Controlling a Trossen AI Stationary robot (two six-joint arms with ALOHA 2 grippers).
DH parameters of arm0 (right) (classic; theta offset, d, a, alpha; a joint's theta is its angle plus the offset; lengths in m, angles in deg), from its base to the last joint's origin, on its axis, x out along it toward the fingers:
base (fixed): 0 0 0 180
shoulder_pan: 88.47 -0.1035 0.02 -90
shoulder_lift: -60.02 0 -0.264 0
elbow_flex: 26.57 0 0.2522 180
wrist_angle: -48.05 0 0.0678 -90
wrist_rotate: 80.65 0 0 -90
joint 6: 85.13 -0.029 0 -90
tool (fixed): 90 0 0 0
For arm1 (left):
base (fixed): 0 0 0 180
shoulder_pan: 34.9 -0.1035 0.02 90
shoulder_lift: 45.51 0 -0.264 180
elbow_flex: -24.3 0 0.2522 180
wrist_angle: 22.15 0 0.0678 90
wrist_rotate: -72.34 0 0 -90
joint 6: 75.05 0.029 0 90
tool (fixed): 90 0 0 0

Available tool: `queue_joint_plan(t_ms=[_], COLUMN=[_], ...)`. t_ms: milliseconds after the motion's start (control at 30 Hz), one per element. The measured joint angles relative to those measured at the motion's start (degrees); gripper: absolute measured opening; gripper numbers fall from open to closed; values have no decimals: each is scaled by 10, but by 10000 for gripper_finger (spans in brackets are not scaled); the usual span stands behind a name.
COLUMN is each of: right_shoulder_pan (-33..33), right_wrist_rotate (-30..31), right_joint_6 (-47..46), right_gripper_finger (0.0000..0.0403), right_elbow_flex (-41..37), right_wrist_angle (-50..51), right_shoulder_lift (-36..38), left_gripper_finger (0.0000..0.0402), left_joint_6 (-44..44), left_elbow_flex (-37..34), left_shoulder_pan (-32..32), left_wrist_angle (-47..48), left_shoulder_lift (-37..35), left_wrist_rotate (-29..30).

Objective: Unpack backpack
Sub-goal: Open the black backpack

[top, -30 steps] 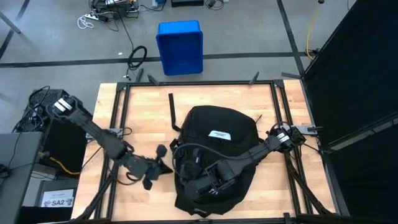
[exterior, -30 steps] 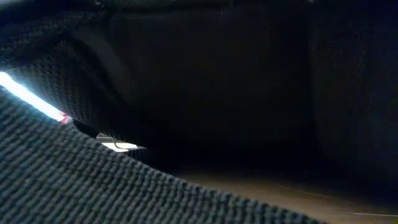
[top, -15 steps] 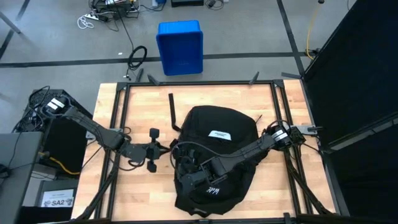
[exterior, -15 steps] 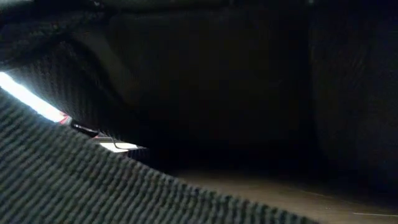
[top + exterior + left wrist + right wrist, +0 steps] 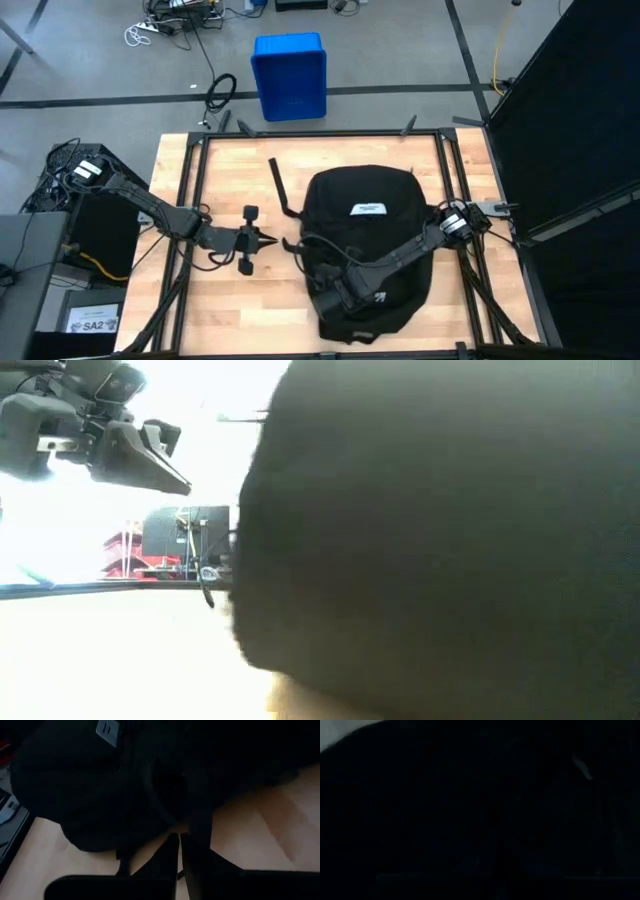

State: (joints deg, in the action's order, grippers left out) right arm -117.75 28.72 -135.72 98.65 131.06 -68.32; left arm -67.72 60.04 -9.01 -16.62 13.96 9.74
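The backpack (image 5: 368, 250) lies flat in the middle of the wooden table (image 5: 220, 175), apparently still packed; nothing unpacked lies beside it. The left gripper (image 5: 268, 241), fingers closed and empty, hovers just beside the backpack's left edge. The right gripper (image 5: 335, 292) rests closed on the backpack's lower front; a grip on the fabric cannot be confirmed.

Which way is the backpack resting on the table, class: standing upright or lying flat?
Lying flat: the high view shows the backpack spread on the table, white label facing up.

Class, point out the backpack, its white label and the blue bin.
backpack (image 5: 375, 235), high view, on its black front panel.
white label (image 5: 367, 209), high view, at the label's middle.
blue bin (image 5: 290, 75), high view, on its top face.
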Motion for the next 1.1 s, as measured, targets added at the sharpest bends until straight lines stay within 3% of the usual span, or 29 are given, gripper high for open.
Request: queue_joint_plan(t_ms=[400, 600, 833, 967, 1100], right_shoulder_pan=[-19, -18, 19, 39, 50], right_wrist_rotate=[-7, 80, 87, 80, 79], right_joint_6=[1, 63, 181, 225, 237], right_gripper_finger=[0, 1, 14, 41, 73], right_elbow_flex=[37, 95, 90, 88, 88], right_wrist_angle=[-1, -14, -111, -129, -129], right_shoulder_lift=[0, 1, 1, 1, 1], left_gripper_finger=[0, 0, 3, 29, 83], left_joint_6=[1, 15, 12, 11, -1], left_elbow_flex=[1, 1, 1, 1, 1], left_shoulder_pan=[0, 0, 0, 0, -1], left_wrist_angle=[-81, -104, -113, -109, -106], left_shoulder_lift=[35, 83, 113, 114, 117], left_wrist_rotate=[-85, -89, -106, -106, -106])
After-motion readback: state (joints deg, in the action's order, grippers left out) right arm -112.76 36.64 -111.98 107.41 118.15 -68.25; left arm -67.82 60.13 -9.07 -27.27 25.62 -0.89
